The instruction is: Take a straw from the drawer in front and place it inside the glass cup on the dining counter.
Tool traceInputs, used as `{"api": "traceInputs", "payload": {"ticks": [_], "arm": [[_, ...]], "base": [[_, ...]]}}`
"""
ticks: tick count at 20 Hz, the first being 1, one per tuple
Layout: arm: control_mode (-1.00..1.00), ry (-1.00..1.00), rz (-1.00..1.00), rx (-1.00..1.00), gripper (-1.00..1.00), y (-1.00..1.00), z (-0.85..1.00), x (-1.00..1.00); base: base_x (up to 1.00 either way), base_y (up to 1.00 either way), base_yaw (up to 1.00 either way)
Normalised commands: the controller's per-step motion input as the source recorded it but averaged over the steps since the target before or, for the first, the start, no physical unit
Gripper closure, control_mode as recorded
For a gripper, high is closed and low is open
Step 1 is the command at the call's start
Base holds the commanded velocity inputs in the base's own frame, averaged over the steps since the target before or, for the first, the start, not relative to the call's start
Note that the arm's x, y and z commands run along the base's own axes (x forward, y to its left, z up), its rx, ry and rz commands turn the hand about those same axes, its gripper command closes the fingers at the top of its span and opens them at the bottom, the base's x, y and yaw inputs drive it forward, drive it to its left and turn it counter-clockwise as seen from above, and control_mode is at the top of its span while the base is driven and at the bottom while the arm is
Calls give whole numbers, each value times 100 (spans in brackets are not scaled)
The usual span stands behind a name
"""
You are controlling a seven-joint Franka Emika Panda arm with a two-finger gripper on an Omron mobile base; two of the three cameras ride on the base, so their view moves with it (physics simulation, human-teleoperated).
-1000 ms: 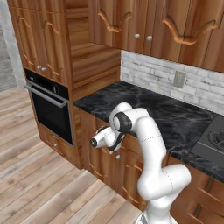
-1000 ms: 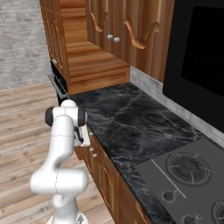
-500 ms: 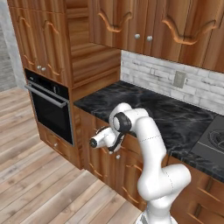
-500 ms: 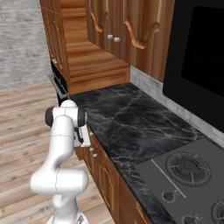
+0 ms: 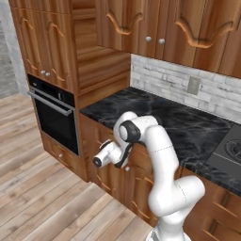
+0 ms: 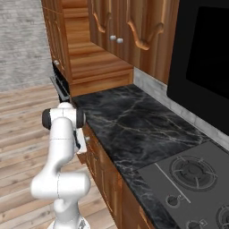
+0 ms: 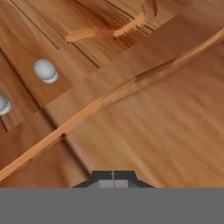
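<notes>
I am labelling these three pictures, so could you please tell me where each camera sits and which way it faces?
Left base view: behind the arm's left, looking forward and down at the black counter, oven and white arm.
Right base view: behind its right, looking along the same counter to the stove; arm at lower left.
Hand view: on the hand, close against wooden cabinet fronts with a round knob; gripper at bottom.
Both base views share counter and arm.

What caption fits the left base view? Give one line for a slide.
White arm reaching down to wooden cabinet fronts below a black marble counter, beside a built-in oven.
</notes>
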Motion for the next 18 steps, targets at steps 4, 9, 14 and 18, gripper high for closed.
{"api": "traceInputs", "payload": {"ticks": [4,9,14,18], "arm": [[-100,-19,0,0,100,20,9,-79],[-100,-18,0,0,100,53,16,-93],[-100,-11,0,0,100,75,20,-98],[-100,-4,0,2,100,80,25,-100]], "base": [[0,0,0],[0,0,0],[0,0,0],[0,0,0]]}}
